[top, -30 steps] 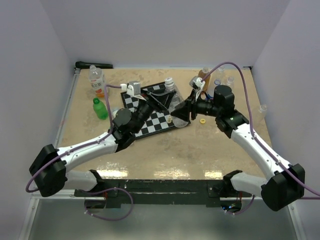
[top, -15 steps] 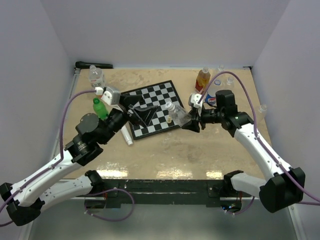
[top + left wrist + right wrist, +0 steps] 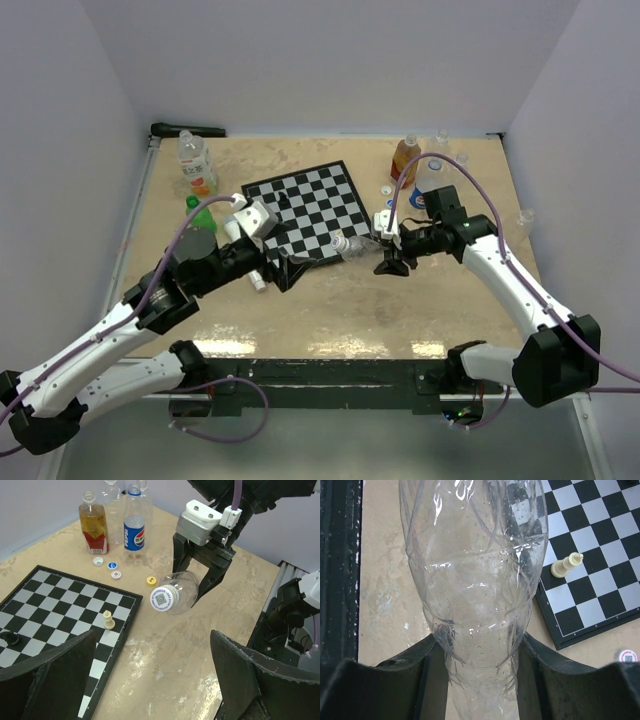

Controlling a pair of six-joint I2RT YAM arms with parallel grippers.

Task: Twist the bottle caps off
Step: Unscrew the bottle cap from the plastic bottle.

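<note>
While your right end effector (image 3: 388, 258) pinched the clear bottle (image 3: 352, 245) around its body, you held that bottle on its side just off the near right corner of the chessboard (image 3: 305, 205), its neck turned toward your left arm. The white cap (image 3: 166, 600), printed with a small square code, was seated on the neck. Your left end effector (image 3: 152, 637) faced that cap with both fingers (image 3: 55, 680) spread wide, holding nothing and well apart from the bottle. Seen from your right wrist, the two dark fingers (image 3: 385, 680) pressed the wet, ribbed plastic from either side, and a white chess piece (image 3: 566, 565) stood on the board just beyond it. Behind the held bottle, an amber-filled bottle with a red label (image 3: 94, 527) and a blue-labelled bottle (image 3: 134, 527) stood upright side by side on the sandy surface (image 3: 165, 650). Four loose caps lay near them: white (image 3: 98, 560), blue (image 3: 112, 565), red-and-white (image 3: 116, 574) and yellow (image 3: 151, 581). Across the board, on your left, a green bottle (image 3: 200, 215) and an orange-labelled clear bottle (image 3: 197, 165) stood upright. A black chess piece (image 3: 10, 637) stood on the board's far side.
</note>
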